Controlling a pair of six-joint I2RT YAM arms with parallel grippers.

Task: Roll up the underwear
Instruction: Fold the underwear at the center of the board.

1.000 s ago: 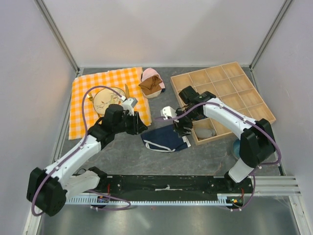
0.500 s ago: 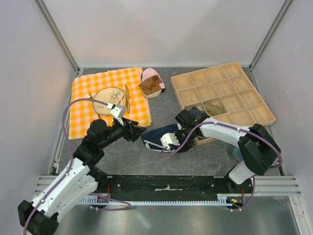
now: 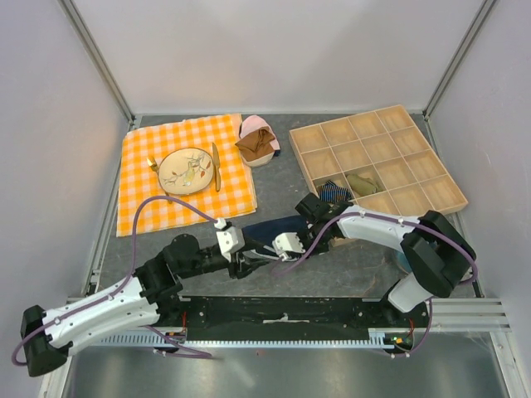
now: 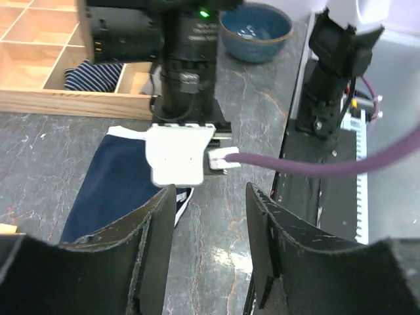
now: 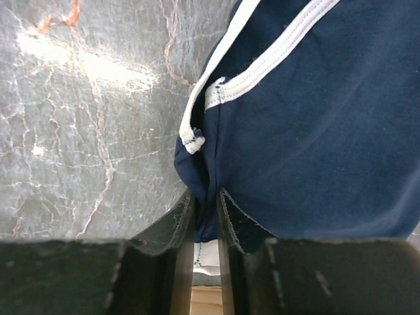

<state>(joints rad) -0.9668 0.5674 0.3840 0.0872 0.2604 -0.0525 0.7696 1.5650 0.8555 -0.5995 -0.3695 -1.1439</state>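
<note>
The underwear (image 3: 267, 227) is a navy garment with pale trim, lying flat on the grey table in front of the wooden tray; it also shows in the left wrist view (image 4: 115, 193) and fills the right wrist view (image 5: 308, 125). My right gripper (image 3: 278, 248) is low at its near edge, and its jaws (image 5: 207, 205) are shut on a pinched fold of the navy cloth. My left gripper (image 3: 251, 263) hovers just left of it, near the table's front. It stands open (image 4: 210, 197) with only bare table between its fingers (image 4: 149, 252).
A wooden compartment tray (image 3: 348, 118) stands at the back right, holding a striped rolled cloth (image 3: 332, 191) and an olive one (image 3: 362, 182). An orange checked cloth (image 3: 141, 199) with a plate (image 3: 187, 172) lies left. Brown and pink garments (image 3: 257, 141) sit behind. A blue bowl (image 4: 256, 29) is right.
The left arm drew back to the near edge and swung its gripper right, up beside the underwear. The right gripper dropped to the garment's near edge and closed on it.
</note>
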